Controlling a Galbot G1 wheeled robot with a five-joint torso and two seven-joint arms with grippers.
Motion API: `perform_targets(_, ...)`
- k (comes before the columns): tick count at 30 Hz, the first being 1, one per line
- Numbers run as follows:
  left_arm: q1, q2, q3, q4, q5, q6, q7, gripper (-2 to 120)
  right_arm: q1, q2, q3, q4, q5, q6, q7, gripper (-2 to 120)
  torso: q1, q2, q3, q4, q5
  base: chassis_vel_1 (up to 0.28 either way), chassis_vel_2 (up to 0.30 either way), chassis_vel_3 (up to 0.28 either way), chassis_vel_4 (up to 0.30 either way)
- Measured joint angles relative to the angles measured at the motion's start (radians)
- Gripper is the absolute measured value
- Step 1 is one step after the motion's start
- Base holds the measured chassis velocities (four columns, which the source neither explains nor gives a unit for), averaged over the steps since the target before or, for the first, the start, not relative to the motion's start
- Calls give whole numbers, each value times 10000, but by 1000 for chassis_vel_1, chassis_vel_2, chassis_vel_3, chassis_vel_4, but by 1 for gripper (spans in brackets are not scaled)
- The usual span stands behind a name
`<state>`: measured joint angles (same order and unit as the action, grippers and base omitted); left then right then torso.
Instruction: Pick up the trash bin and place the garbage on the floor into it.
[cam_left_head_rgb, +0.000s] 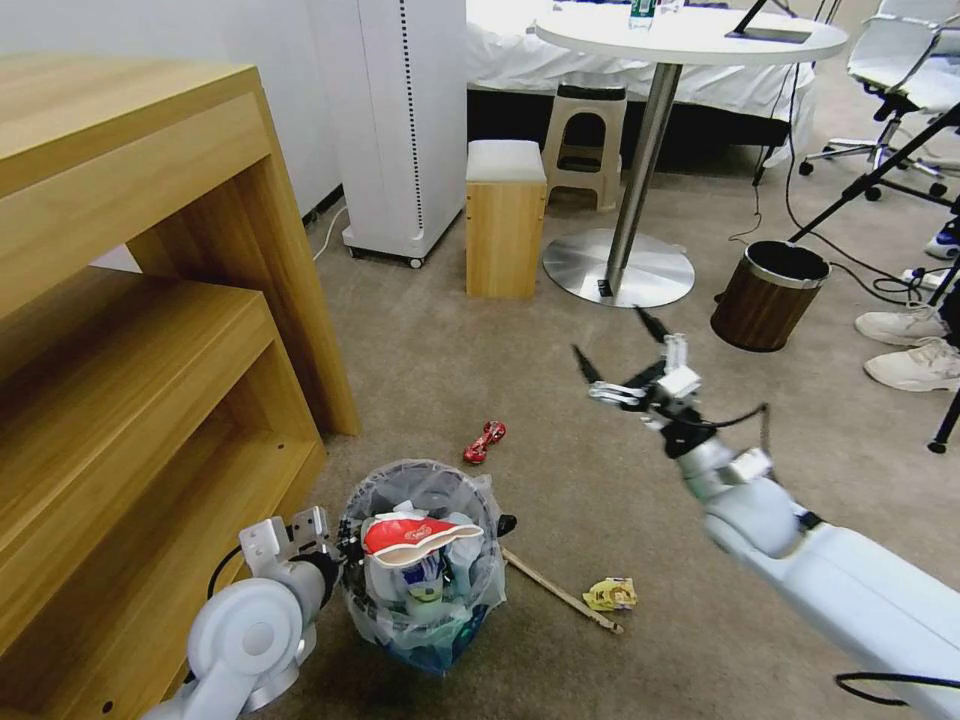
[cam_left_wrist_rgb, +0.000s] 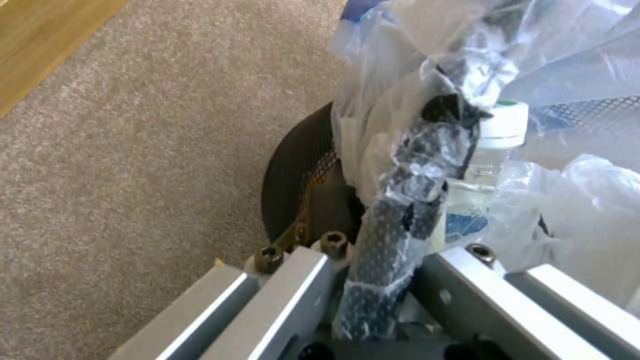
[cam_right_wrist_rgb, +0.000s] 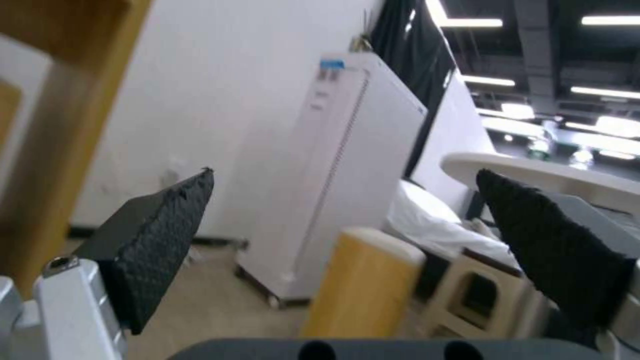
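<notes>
My arms are smooth and white, with a round, fat joint on each one. My left gripper (cam_left_head_rgb: 335, 545) has shiny silver metal blocks at the wrist, and a black cable loops out beside it. In the left wrist view the silver bars have small dark round screws in them. My right gripper (cam_left_head_rgb: 612, 345) has two thin black fingers (cam_right_wrist_rgb: 160, 240) that come to a point. Up close, the pads are black and bumpy, like little dots all over. Behind them sit white and silver blocks, a black wrist piece, and thin black cables. Another black cable lies along my right arm.
</notes>
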<state>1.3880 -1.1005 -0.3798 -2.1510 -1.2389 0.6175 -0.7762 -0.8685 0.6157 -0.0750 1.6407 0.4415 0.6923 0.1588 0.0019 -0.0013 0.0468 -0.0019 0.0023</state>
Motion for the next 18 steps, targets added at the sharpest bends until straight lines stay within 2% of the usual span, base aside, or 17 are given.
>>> perform_targets(5,28,-89,-20,-71,30,-5,0,0,-1014,-87,676,-786,-1031,386,29,100,0,0,0,-1,2,0,0,0,0)
perform_targets(13,37,-128,-68,-71,43,-12,24,0,-1861,95,819,-1900,-2570,1105,-107,100,0,-1,0,1,1,0,0,0,0)
perform_targets(18,27,-177,-73,40,81,-22,97,0,-2493,75,859,-2077,-3055,1186,-125,100,0,0,-1,0,-3,0,0,0,0)
